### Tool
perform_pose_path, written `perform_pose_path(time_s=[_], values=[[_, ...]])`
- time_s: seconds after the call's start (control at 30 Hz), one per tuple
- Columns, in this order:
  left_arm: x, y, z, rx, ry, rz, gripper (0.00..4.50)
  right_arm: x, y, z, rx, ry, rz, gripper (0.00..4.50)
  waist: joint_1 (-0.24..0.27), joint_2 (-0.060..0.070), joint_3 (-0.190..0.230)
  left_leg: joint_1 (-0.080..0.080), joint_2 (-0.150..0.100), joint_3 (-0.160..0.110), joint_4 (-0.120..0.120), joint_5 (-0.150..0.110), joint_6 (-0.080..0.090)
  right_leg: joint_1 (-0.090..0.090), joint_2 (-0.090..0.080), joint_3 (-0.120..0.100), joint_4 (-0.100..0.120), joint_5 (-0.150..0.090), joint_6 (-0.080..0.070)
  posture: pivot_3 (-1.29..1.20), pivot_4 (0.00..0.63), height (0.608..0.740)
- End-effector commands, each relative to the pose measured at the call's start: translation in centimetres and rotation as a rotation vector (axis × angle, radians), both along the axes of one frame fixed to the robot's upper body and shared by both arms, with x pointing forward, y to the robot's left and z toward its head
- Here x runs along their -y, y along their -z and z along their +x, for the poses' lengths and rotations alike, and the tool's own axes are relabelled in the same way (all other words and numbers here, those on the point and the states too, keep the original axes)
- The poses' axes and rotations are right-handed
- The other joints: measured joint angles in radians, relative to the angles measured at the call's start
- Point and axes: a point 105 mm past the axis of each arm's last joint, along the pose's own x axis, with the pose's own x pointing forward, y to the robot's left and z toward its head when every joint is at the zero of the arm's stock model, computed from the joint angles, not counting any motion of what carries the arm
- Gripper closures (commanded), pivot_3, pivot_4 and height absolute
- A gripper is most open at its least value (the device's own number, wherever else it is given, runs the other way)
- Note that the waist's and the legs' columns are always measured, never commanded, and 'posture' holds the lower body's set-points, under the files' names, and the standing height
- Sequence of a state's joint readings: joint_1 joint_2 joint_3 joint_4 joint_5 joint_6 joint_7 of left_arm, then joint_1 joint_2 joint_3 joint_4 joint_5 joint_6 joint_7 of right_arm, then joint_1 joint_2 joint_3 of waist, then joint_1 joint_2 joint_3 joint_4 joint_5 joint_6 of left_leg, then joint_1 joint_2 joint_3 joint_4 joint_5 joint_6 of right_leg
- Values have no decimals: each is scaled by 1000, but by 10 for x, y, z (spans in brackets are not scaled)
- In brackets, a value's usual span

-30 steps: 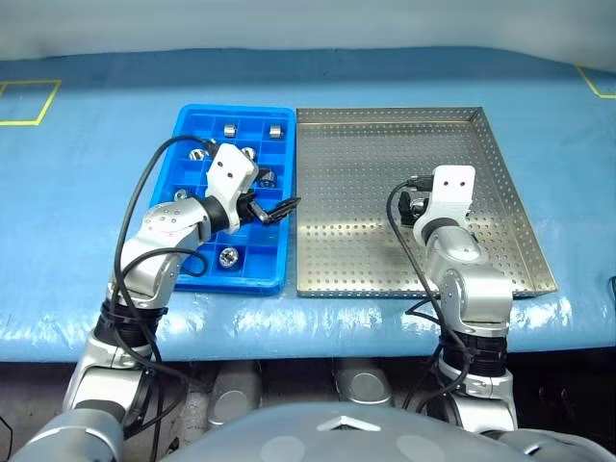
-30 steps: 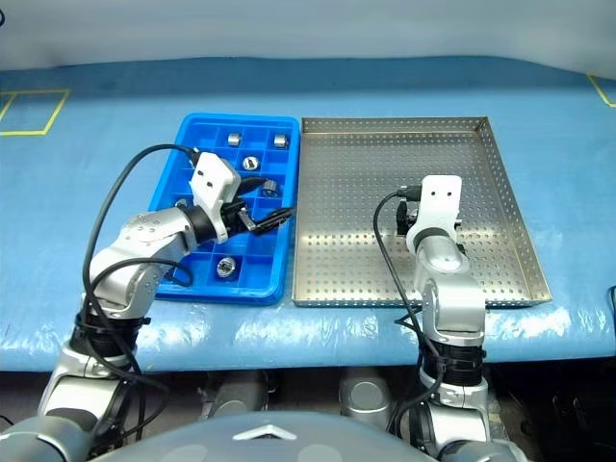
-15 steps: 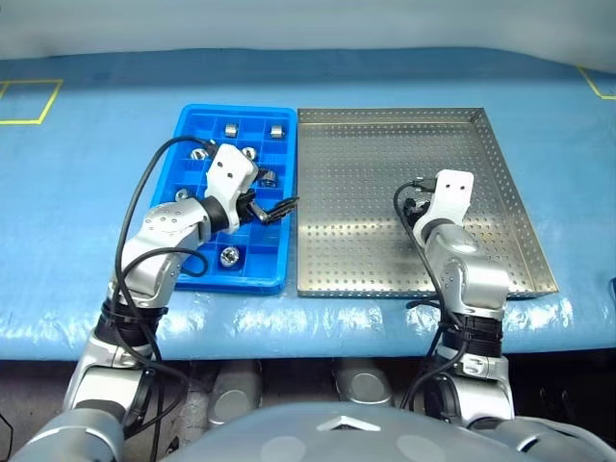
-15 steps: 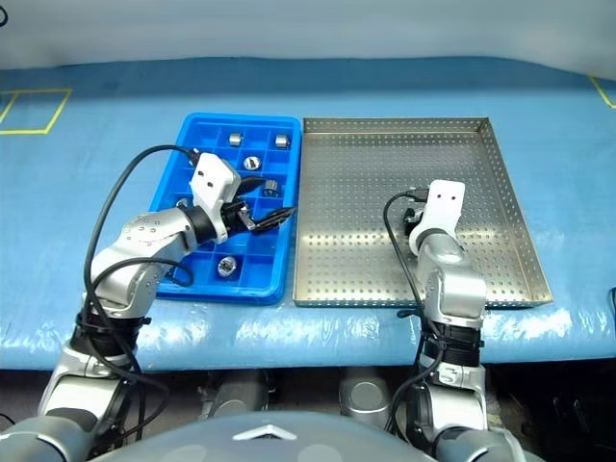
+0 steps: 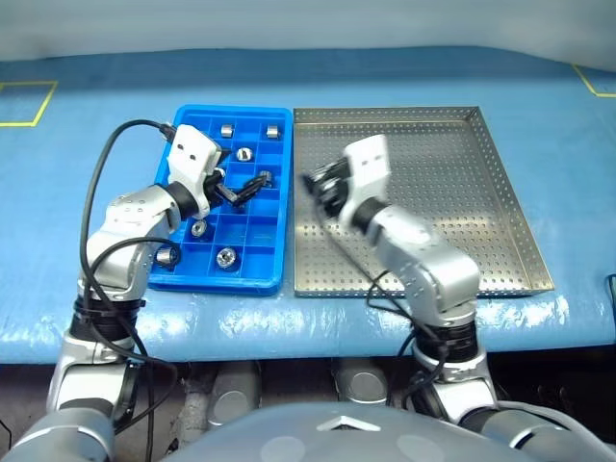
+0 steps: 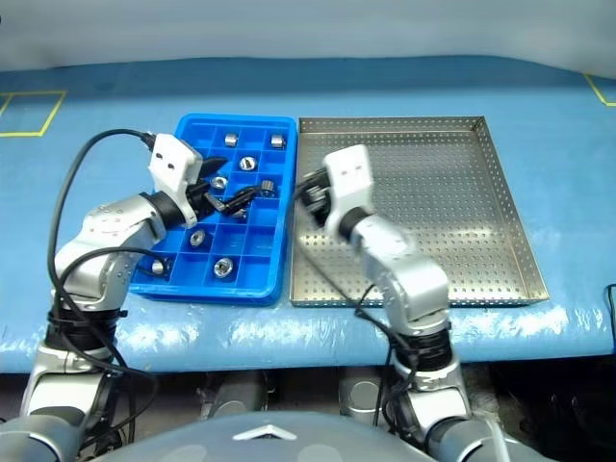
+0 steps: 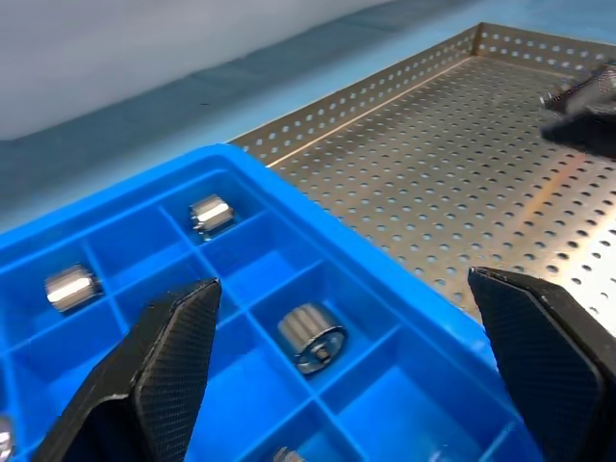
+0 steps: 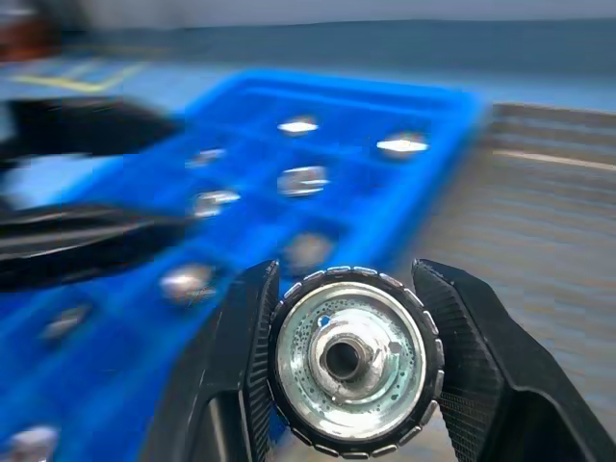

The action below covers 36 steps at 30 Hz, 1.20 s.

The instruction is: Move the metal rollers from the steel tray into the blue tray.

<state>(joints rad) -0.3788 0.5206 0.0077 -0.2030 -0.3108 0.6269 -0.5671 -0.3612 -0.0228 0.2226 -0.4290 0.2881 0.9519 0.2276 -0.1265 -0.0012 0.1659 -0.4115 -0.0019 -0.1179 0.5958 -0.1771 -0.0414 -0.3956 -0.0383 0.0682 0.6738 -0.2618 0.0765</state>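
Roller (image 8: 352, 358) sits clamped between the two black fingers of the right gripper (image 5: 320, 186), which has swung across the steel tray (image 5: 500, 192) from its right-hand part to its left edge, just beside the blue tray (image 5: 274, 279); a second ago that gripper was lower over the perforated floor, so the pick-up looks done and the carry is under way. The steel tray's floor shows no other rollers in the head views, so this is probably the last one to move. The left gripper (image 5: 241, 191) hangs over the middle of the blue tray with its fingers spread wide and nothing between them, and it has drawn a little toward the robot's left, seemingly clearing space for the incoming arm. Several metal rollers (image 7: 311, 336) already lie in separate compartments of the blue tray, mostly in its far and left cells, with free cells near the steel tray's side. What remains, judging from this, is to lower the held roller into an empty compartment. No brand, label or writing can be read on the trays, grippers or blue worktop (image 5: 404, 77).
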Motion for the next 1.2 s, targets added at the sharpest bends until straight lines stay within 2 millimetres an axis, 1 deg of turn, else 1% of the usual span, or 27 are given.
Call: perform_pose_path(time_s=[0.03,0.13,0.2,0.37,0.43,0.5,0.63,0.67,0.73,0.77,0.83,0.87,0.9,0.93,1.0,1.03,1.1,1.13,1.2], values=[[-13,-18,3,78,-29,27,0,-21,6,-15,-21,-117,-24,2647,10,0,0,0,0,0,0,0,0,0,0,0,0,0,0,-83,150,740],[-15,-20,1,86,-33,36,0,-28,16,-15,-34,-135,-65,2647,21,-1,0,-1,-4,0,2,0,0,1,-4,0,-1,0,0,-72,150,740],[-16,-19,0,85,-37,34,0,-28,19,-12,-36,-132,-77,2647,25,-1,0,-1,-5,0,2,0,0,1,-5,0,-1,0,1,-63,150,740],[-13,-15,-3,80,-36,34,0,-20,26,0,-57,-82,-96,2647,30,-1,0,0,-4,0,0,0,0,0,-4,0,-1,1,0,-56,150,740],[-12,-14,-3,77,-34,30,0,-18,20,0,-34,-78,-78,1874,33,-1,0,0,-4,0,0,0,0,0,-4,0,-1,1,0,-52,150,740],[-11,-14,-3,74,-31,29,0,-17,10,0,1,-74,-48,1350,34,-1,0,0,-4,0,0,0,0,0,-4,0,-1,1,0,-55,150,740],[-7,-12,-3,68,-25,20,0,-7,-8,1,40,-23,16,1350,34,-1,0,-1,-4,0,0,0,0,0,-4,0,-1,0,0,-59,150,740],[-6,-12,-3,67,-22,16,0,0,-13,4,69,19,20,1350,34,-1,0,0,-4,0,0,0,0,0,-4,0,-1,0,0,-59,150,740],[-2,-11,-3,69,-12,8,0,22,-26,13,147,130,14,1350,35,-1,0,-1,-4,0,0,0,-1,0,-4,0,-1,0,0,-64,150,740],[-1,-12,-3,70,-8,-2,0,38,-34,19,189,201,20,1350,36,-1,0,-1,-4,0,0,0,0,0,-4,0,-1,0,0,-64,150,740],[0,-11,-3,71,-7,-11,0,67,-43,23,241,285,16,1350,38,-1,0,-1,-4,0,0,0,-1,0,-4,0,-1,0,0,-68,150,740],[1,-10,-3,70,-2,-11,0,83,-43,23,243,290,7,1350,40,-1,0,-1,-4,0,0,0,-1,0,-4,0,-1,0,0,-73,150,740],[1,-9,-3,68,7,-7,0,94,-41,20,244,281,-14,1350,43,-1,0,-1,-4,0,0,0,-1,0,-4,0,-1,0,0,-73,150,740],[3,-7,-4,66,24,2,0,108,-37,18,248,281,-59,1350,46,-1,0,-1,-4,0,0,0,-1,1,-4,0,-2,0,0,-73,150,740],[9,-4,-8,59,65,8,0,135,-31,14,227,288,-97,1350,47,-1,0,-1,-5,0,0,0,0,1,-5,0,-3,0,0,-81,150,740],[13,-3,-10,59,88,12,0,151,-28,14,209,320,-109,1350,47,-1,0,-1,-5,0,-1,0,0,1,-5,-1,-4,1,0,-83,150,740],[18,0,-12,55,121,15,0,171,-21,11,185,338,-178,978,40,-1,0,-1,-5,1,-1,0,0,1,-5,0,-5,1,0,-87,150,740],[21,1,-13,54,132,12,0,176,-20,9,180,337,-184,758,37,-1,0,-1,-5,2,-1,0,0,1,-5,0,-5,1,0,-87,150,740],[25,3,-14,47,149,4,0,178,-21,5,175,314,-166,148,34,-1,0,-1,-5,2,-1,0,0,2,-5,0,-5,0,0,-89,150,740]])
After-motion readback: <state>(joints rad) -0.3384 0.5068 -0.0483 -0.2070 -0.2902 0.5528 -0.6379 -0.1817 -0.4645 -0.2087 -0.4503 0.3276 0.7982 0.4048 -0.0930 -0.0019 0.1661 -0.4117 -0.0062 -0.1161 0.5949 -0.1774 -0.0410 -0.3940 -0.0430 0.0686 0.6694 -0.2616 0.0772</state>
